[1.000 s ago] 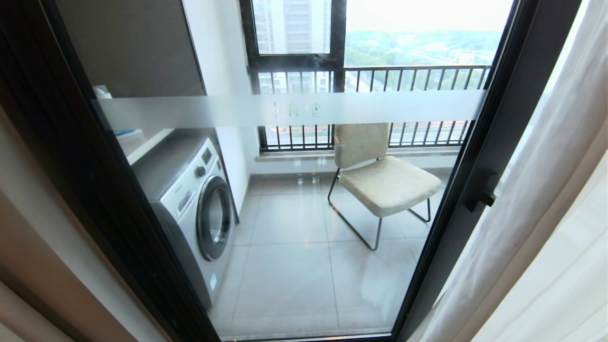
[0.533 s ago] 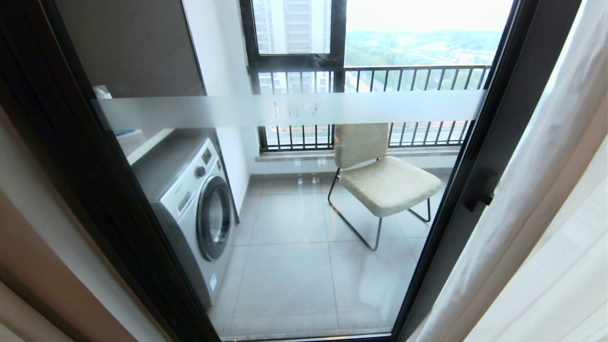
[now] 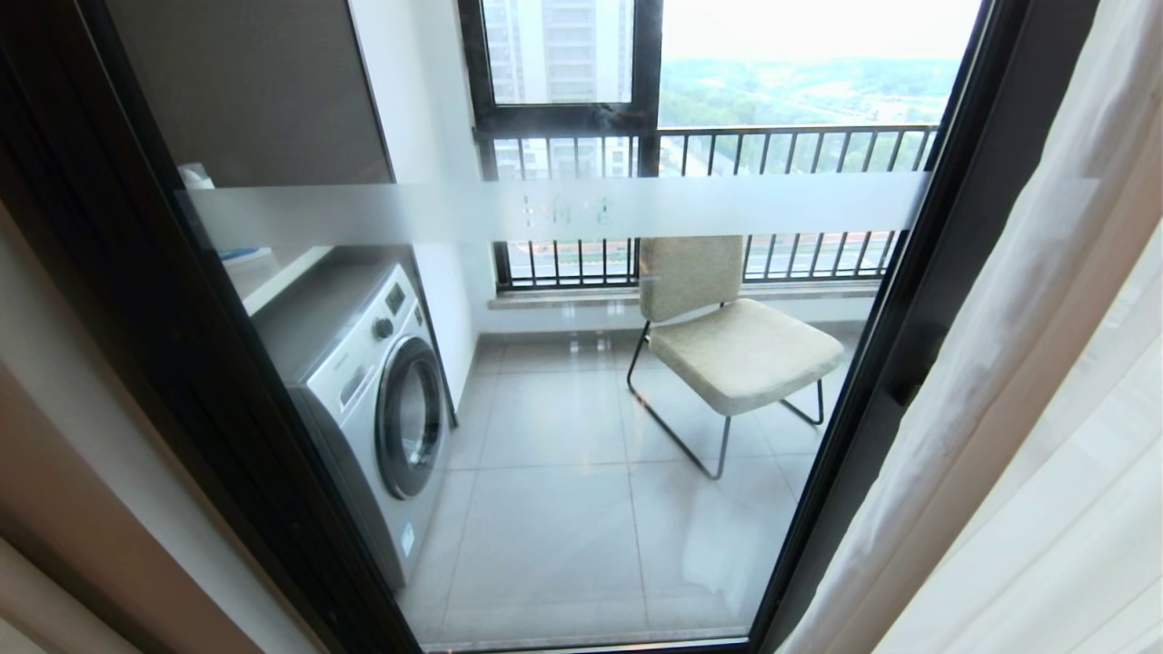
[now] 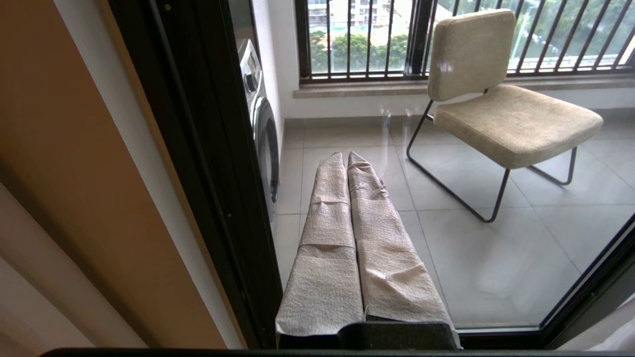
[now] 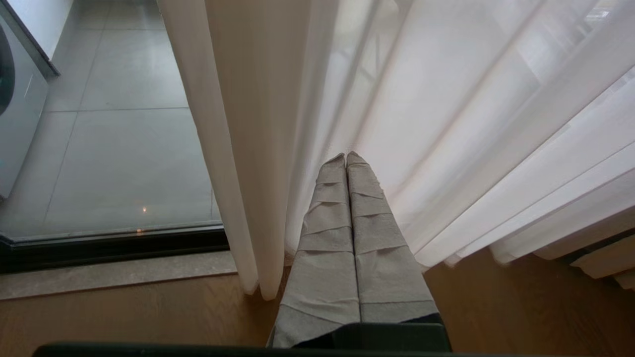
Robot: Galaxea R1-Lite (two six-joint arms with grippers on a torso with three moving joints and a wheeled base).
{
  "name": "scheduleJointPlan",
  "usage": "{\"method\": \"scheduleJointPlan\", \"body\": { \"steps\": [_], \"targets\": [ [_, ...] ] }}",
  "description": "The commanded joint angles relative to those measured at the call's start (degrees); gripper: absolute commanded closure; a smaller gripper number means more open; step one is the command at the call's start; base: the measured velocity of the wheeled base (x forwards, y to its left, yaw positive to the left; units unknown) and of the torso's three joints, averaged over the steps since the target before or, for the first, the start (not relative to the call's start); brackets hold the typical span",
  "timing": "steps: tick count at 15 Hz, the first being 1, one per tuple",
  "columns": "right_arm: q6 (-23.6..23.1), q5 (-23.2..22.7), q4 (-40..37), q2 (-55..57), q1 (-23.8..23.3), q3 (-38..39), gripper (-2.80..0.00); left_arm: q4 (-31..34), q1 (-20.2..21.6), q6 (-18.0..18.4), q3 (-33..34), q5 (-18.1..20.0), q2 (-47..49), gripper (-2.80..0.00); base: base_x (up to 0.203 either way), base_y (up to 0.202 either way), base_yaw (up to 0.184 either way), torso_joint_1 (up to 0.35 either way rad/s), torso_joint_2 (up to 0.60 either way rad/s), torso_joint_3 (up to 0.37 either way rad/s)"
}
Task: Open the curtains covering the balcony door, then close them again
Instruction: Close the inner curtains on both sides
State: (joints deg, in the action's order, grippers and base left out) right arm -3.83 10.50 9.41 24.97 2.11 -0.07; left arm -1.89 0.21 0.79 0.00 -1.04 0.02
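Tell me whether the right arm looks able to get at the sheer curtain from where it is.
Probably yes: the right tool, shut, points at the sheer curtain folds with nothing between them, though whether it touches is unclear.

Balcony door (image 3: 581,381): closed glass in a black frame, barring passage to the washing machine (image 3: 372,391) and chair (image 3: 727,345) behind it. Curtains (image 3: 1027,381): gathered at the robot's right, hanging just in front of the right gripper (image 5: 346,157), whose fingers are pressed together. Left gripper (image 4: 345,157): fingers together, facing bare glass beside the door's left frame.
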Motion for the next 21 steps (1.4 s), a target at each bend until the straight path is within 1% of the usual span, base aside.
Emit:
{"method": "scheduleJointPlan", "body": {
  "steps": [1, 2, 3, 7, 10, 11, 15, 21],
  "targets": [
    [-0.8, -3.7, -1.4, -6.6, -2.4, 0.1, 0.0, 0.0, 0.1, 0.0, 0.0, 0.0, 0.0, 0.0, 0.0, 0.0, 0.0, 0.0, 0.0, 0.0],
    [-2.1, -6.2, -3.2, -8.7, -3.8, 0.1, 0.0, 0.0, 0.1, 0.0, 0.0, 0.0, 0.0, 0.0, 0.0, 0.0, 0.0, 0.0, 0.0, 0.0],
    [-4.6, -8.6, -6.6, -10.1, -4.6, 0.1, 0.0, 0.0, 0.0, 0.0, 0.0, 0.0, 0.0, 0.0, 0.0, 0.0, 0.0, 0.0, 0.0, 0.0],
    [-4.1, -11.5, -8.7, -17.9, -2.5, 0.1, 0.0, 0.0, 0.1, 0.0, 0.0, 0.0, 0.0, 0.0, 0.0, 0.0, 0.0, 0.0, 0.0, 0.0],
    [-3.1, -12.0, -9.3, -24.4, -2.0, 0.1, 0.0, 0.0, 0.1, -0.1, 0.0, 0.0, 0.0, 0.0, 0.0, 0.0, 0.0, 0.0, 0.0, 0.0],
    [-2.9, -12.0, -9.5, -25.0, -1.9, 0.1, 0.0, 0.0, 0.1, 0.0, 0.0, 0.0, 0.0, 0.0, 0.0, 0.0, 0.0, 0.0, 0.0, 0.0],
    [0.6, -11.8, -9.5, -25.0, -2.0, 0.1, 0.0, 0.0, 0.1, 0.0, 0.0, 0.0, 0.0, 0.0, 0.0, 0.0, 0.0, 0.0, 0.0, 0.0],
    [0.6, -11.8, -9.5, -25.0, -2.0, 0.1, 0.0, 0.0, 0.1, 0.0, 0.0, -0.1, 0.0, 0.0, 0.0, 0.0, 0.0, 0.0, 0.0, 0.0]
  ]
}}
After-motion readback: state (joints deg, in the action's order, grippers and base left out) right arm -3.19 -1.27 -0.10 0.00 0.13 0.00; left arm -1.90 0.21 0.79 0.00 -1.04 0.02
